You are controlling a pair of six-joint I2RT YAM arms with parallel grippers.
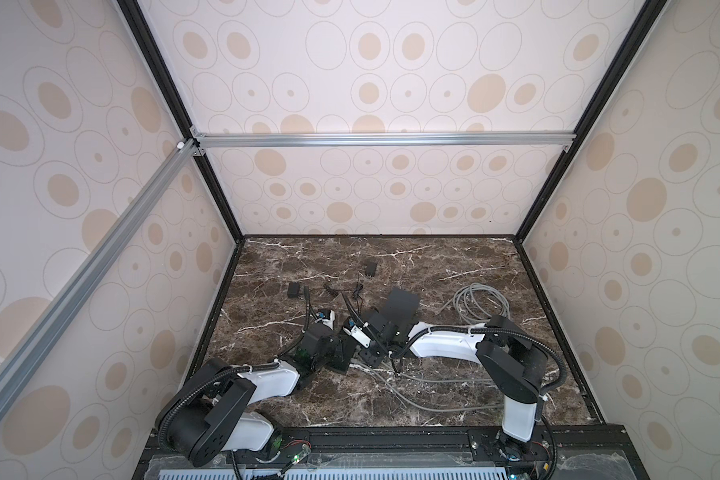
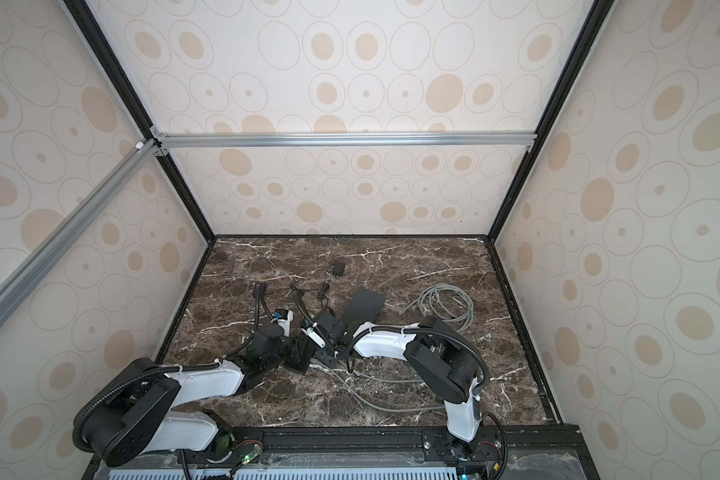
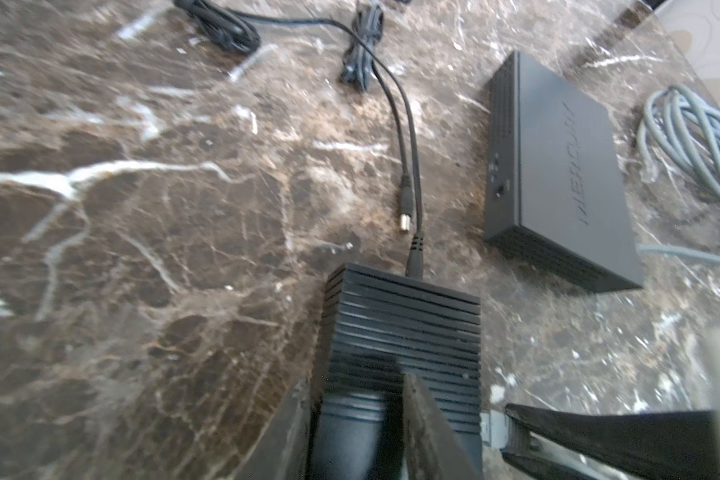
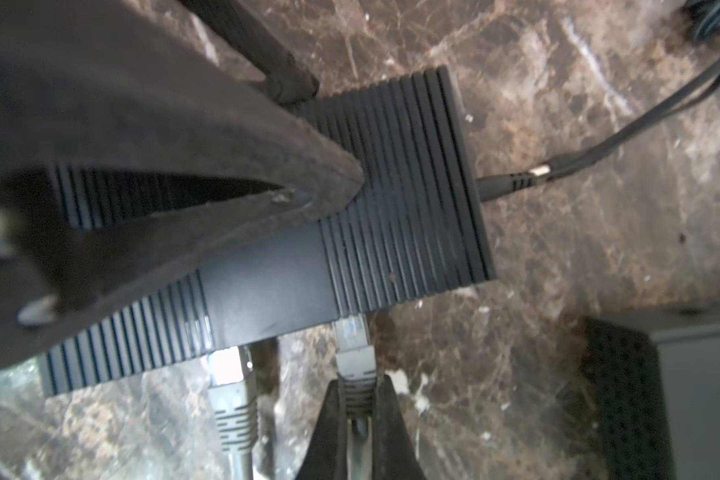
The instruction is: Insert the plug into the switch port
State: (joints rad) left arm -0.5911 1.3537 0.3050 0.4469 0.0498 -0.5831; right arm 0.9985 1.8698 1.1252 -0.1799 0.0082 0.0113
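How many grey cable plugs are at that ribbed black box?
2. One plug sits in the box. A second plug beside it is pinched in the right hand at the box's edge. Others may be hidden.

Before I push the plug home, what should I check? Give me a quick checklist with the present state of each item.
1. Left end effector clamped on the switch: no.
2. Right end effector shut on the plug: ok.
3. Plug tip at the switch's port face: ok.
4. Plug fully seated: cannot tell, the port opening is hidden.
5. Second plug in its own port, apart from ours: ok.
6. Power lead joined to the switch's side, away from the port face: ok.
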